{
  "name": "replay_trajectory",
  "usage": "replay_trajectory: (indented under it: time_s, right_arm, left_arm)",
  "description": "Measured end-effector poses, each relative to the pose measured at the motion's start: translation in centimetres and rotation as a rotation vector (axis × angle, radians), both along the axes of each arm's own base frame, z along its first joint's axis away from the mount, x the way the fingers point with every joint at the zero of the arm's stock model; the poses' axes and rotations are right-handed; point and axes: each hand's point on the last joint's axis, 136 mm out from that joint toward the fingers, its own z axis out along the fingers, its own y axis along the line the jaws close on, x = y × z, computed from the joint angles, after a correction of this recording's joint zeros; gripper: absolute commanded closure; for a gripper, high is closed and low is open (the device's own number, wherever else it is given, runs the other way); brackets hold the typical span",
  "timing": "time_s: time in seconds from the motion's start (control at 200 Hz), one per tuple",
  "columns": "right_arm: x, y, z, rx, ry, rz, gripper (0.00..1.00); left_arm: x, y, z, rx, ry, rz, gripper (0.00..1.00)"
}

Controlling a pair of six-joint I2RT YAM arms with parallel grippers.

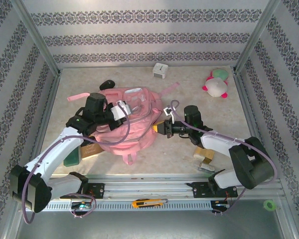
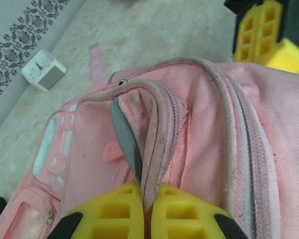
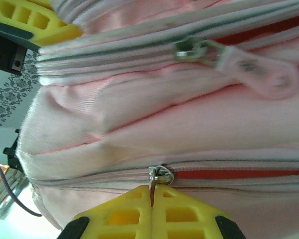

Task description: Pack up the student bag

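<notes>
The student bag [image 1: 138,135], a big pink backpack, lies in the middle of the table. My left gripper [image 1: 123,110] is over its top and, in the left wrist view, my left gripper [image 2: 148,199] is shut on a raised fold of the bag's [image 2: 199,129] pale zipper trim [image 2: 159,129]. From the right, my right gripper [image 1: 160,128] meets the bag's side. In the right wrist view my right gripper [image 3: 152,196] is shut on a small metal zipper pull [image 3: 160,176] of the bag [image 3: 164,124], with red lining showing in the zip to its right.
A white cube clock [image 1: 160,70] and a plush toy [image 1: 217,84] sit at the back. A small black object [image 1: 107,83] lies behind the bag. A green item [image 1: 72,155] and a brown box [image 1: 92,149] lie under the left arm, wooden blocks [image 1: 205,157] under the right.
</notes>
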Motion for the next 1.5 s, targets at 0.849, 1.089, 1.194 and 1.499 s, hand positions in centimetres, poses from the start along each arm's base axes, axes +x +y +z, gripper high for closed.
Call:
replay_trajectory:
  time_s: [0.849,1.089,1.194,1.499]
  right_arm:
    - [-1.6,0.3,-1.2,-0.085,0.029,-0.118,0.84]
    - [-1.5,0.5,-1.4,-0.096,0.021,-0.133,0.80]
    - [-1.4,0.5,-1.5,-0.103,0.017,-0.144,0.87]
    - [-1.0,-0.5,-2.3,-0.152,0.058,-0.229,1.00]
  left_arm:
    - [2.6,-2.0,-1.2,-0.063,0.027,0.144,1.00]
    - [2.8,-2.2,-1.0,-0.095,0.037,0.157,1.00]
    - [2.9,-2.3,-0.9,-0.104,0.040,0.164,1.00]
    - [3.2,-3.3,-1.4,-0.104,0.022,0.249,1.00]
